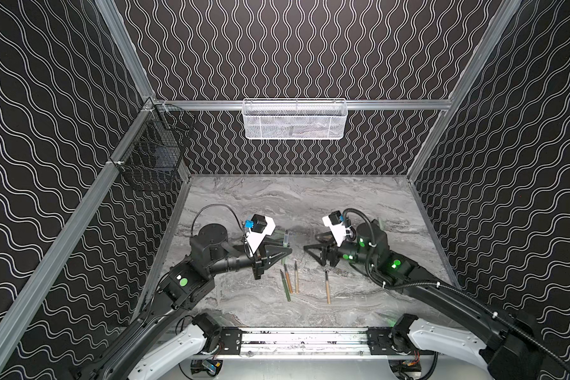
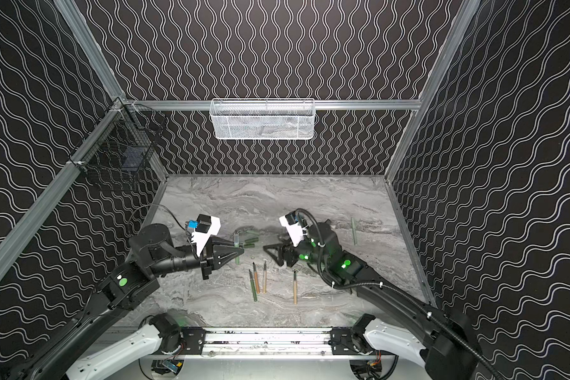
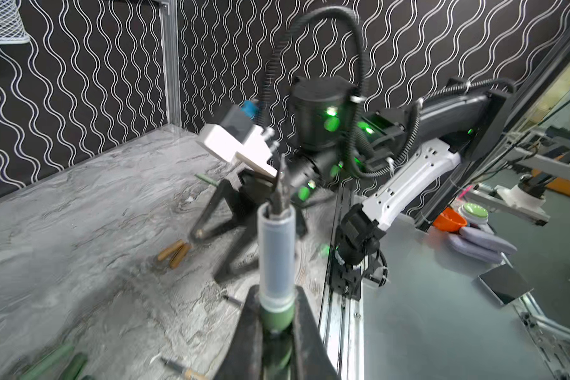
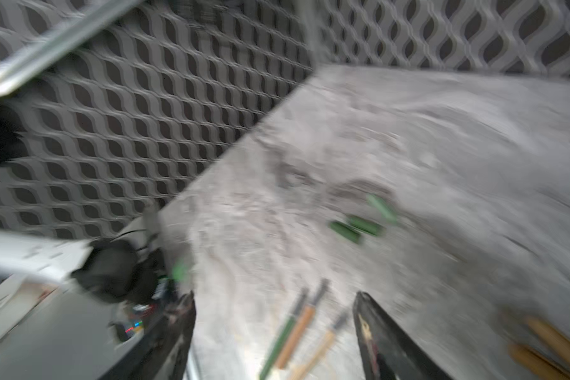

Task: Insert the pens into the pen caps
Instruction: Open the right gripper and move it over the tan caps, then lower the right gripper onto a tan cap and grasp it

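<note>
My left gripper (image 3: 276,324) is shut on a green pen (image 3: 275,317) that stands upright above the table. A pale see-through pen cap (image 3: 274,253) sits over the pen's upper part, and the dark tip (image 3: 281,194) shows at the cap's open end. In both top views this pen (image 1: 285,245) (image 2: 236,245) is at the left gripper's (image 1: 288,251) tip. My right gripper (image 4: 275,296) (image 2: 272,241) is open and empty, a short way right of the pen. Several loose pens (image 1: 288,279) (image 4: 297,332) lie on the table in front. Green caps (image 2: 251,241) (image 4: 356,228) and orange caps (image 3: 175,251) also lie loose.
A long pale green stick (image 2: 353,232) lies at the far right of the marble table (image 1: 244,204). A white mesh basket (image 1: 293,120) hangs on the back wall and a black wire basket (image 1: 152,151) on the left wall. The arms' rail (image 1: 303,340) runs along the front edge.
</note>
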{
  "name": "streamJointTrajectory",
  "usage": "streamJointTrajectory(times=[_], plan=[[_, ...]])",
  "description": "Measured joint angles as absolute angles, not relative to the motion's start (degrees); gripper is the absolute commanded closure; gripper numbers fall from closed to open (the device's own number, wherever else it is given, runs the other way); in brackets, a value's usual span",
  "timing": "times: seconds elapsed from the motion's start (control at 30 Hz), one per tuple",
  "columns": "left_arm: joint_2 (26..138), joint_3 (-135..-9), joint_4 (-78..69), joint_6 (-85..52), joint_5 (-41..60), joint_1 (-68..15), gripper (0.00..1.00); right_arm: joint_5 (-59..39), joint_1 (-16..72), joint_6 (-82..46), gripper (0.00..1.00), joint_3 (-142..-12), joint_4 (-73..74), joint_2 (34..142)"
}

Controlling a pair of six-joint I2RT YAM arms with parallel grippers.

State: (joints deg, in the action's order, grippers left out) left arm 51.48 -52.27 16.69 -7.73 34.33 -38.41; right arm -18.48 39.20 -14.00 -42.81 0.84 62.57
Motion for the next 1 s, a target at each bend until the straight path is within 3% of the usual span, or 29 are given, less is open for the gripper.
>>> streamJointTrajectory(times=[0.3, 0.6, 1.0], plan=[[45.8, -53.2, 28.7, -2.4, 33.7, -38.3, 1.0, -16.2, 21.7, -13.8, 0.19, -51.9, -17.4, 79.9], [41.5, -49.8, 31.3, -1.5, 33.0, -38.3, 1.0, -14.4, 20.4, -14.1, 0.13, -56.1, -21.5, 92.1], [40.3, -49.1, 31.6, -1.3, 32.0, -38.3, 1.0, -14.7, 20.4, -14.5, 0.12, -58.9, -20.5, 99.5]])
